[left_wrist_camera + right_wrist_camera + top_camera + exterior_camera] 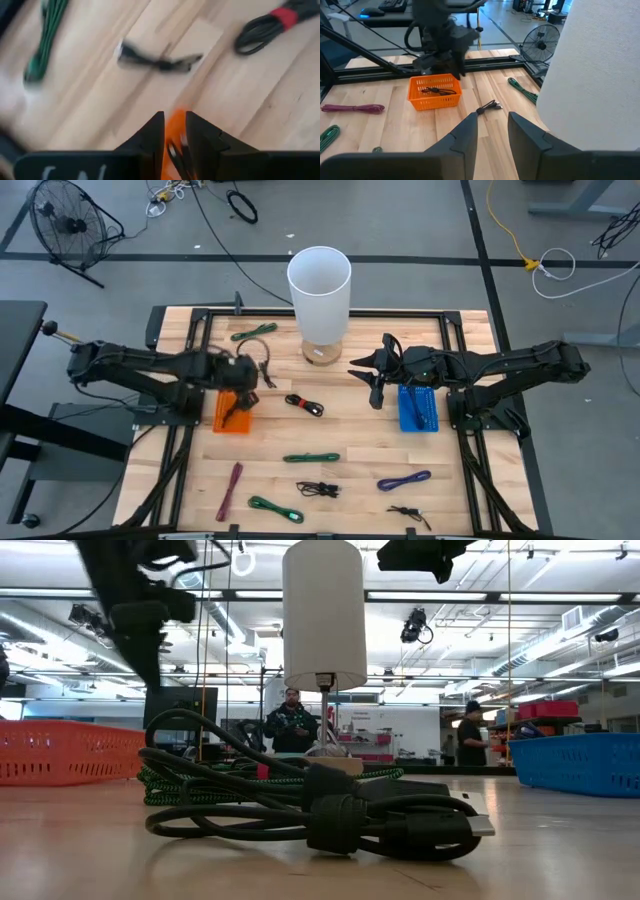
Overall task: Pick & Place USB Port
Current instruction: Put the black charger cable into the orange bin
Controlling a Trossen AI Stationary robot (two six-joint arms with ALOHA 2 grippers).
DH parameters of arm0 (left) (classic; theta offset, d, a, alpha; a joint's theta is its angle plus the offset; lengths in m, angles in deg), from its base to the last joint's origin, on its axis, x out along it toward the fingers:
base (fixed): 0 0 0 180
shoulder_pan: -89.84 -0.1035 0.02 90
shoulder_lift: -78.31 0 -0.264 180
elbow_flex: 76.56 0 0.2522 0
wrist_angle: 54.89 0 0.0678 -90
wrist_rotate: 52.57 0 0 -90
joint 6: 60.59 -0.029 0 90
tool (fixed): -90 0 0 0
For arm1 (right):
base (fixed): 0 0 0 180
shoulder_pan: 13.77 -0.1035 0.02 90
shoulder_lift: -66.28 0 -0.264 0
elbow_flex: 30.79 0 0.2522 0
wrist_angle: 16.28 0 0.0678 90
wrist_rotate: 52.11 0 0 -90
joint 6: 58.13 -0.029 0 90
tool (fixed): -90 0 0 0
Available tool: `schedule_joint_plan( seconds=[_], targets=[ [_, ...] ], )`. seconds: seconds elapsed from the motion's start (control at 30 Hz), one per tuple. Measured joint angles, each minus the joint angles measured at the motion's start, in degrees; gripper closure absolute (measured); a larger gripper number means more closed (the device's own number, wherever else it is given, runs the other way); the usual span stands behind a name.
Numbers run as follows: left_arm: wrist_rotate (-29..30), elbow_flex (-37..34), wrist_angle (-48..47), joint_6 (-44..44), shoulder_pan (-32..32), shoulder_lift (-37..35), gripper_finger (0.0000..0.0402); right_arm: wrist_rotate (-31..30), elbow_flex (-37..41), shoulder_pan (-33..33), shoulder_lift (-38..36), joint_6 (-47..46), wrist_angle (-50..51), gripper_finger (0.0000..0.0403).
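A wooden bench (350,442) is seen. Left fingers (174,131), apart, hang over an orange basket (433,92); right fingers (491,131) apart. People are shown only low.

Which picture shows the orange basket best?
The right wrist view: the whole orange basket shows, with a black cable lying inside. The high view has it partly under the left gripper. The left wrist view catches only a blurred orange sliver; the low view shows one side wall.

left end effector (173,131) parted | orange basket (176,125) below | black cable (159,60) beyond
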Motion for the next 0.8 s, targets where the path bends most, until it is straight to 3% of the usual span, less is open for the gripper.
schedule_joint_plan(
  seconds=[0.2,0.3,0.5,0.8],
  targets=[
    [-4.4,0.0,6.0,-30.6,-7.1,0.9,0.0317,0.0,0.0,0.0,0.0,-0.9,0.0,0.0295],
    [-4.6,0.0,5.5,-41.5,-9.4,2.4,0.0317,0.0,0.0,0.0,0.0,-1.3,0.0,0.0295],
    [-13.3,0.0,9.2,-61.4,-11.4,8.7,0.0316,0.0,0.0,0.0,0.0,-1.5,-0.2,0.0295],
    [-9.6,0.0,15.2,-73.2,-11.5,18.4,0.0316,0.5,-0.1,0.0,0.0,-3.4,0.0,0.0295]
  ],
)
